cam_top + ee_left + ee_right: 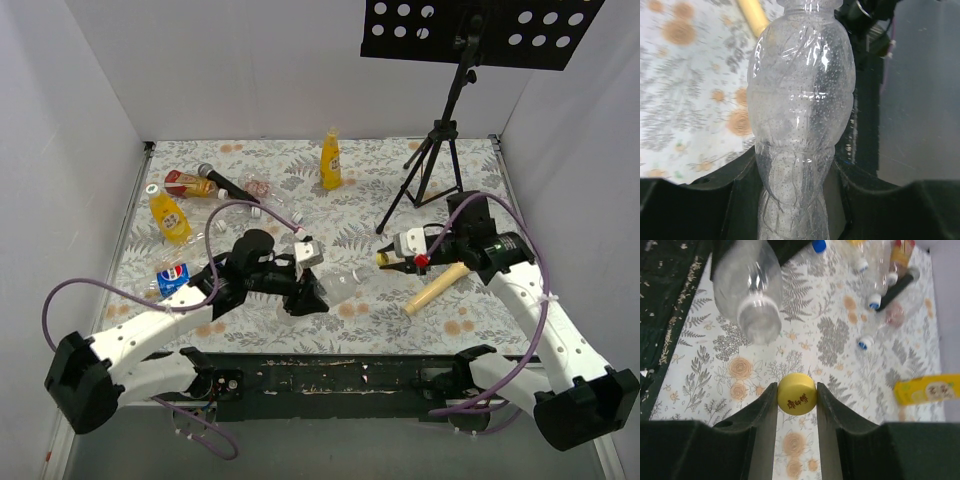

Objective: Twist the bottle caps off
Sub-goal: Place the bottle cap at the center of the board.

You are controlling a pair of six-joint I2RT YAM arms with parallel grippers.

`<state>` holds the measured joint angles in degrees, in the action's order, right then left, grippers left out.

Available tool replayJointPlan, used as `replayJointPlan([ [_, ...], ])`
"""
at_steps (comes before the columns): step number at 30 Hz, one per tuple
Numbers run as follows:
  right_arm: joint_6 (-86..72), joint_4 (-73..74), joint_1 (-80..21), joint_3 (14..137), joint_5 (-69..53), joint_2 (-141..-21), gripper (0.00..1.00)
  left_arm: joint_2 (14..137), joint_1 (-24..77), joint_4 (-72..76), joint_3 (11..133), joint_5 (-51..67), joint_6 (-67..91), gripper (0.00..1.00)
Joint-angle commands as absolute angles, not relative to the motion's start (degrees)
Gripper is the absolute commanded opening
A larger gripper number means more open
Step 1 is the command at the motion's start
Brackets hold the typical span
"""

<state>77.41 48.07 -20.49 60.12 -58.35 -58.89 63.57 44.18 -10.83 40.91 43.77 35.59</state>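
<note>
Much of the clear bottle (pixel 800 115) is hidden: in the left wrist view its neck runs off the top edge and its base sinks between the dark fingers (pixel 690 210) of the left tool (pixel 308 292), which is clenched around its lower body. In the top view the bottle is a pale shape just right of that tool, above the near middle of the desk (pixel 470 310), and its outline is hard to make out. It lies roughly level, long axis left to right, with its open neck (pixel 759 320) pointing right toward the right tool (pixel 390 259). The neck is bare (its white ring shows in the right wrist view), and the bottle looks empty apart from droplets on the inner wall.

The right tool grasps a yellow cap (pixel 797 393) between its fingertips, held apart from the neck, with dark print on the face turned to the camera.

On the far left of the desk are an orange-yellow bottle (pixel 169 214), a red-labelled one (pixel 190 184) and a blue-labelled one (pixel 172 277), the first upright, the other two on their sides; several clear bottles beside them blur into the floral cloth. Another orange-yellow bottle (pixel 330 160) stands upright at the far middle. A black microphone (pixel 228 183) lies near the red-labelled bottle, and a tan stick (pixel 437 288) lies below the right tool. The music stand (pixel 440 150) is cut off at the top.
</note>
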Motion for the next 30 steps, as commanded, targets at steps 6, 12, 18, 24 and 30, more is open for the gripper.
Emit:
replayJointPlan([
  [6,33.6,17.9,-22.2,57.0,-33.3,-67.1,0.01,41.1,43.2,-4.0,35.9,16.8,32.1,0.14],
  [12,31.1,19.4,-26.4,66.1,-19.8,-81.4,0.02,36.1,43.1,-1.5,30.9,4.4,30.7,0.14],
  [18,30.9,21.2,-27.6,78.6,-10.6,-98.0,0.04,32.3,42.9,-0.4,27.1,0.8,30.0,0.16],
  [24,29.3,22.9,-27.6,88.8,-4.9,-111.5,0.09,30.5,43.0,-0.4,26.7,-1.5,29.4,0.16],
  [30,28.0,25.7,-27.5,97.5,-2.6,-121.8,0.17,30.3,43.0,1.3,26.5,0.0,29.3,0.17],
])
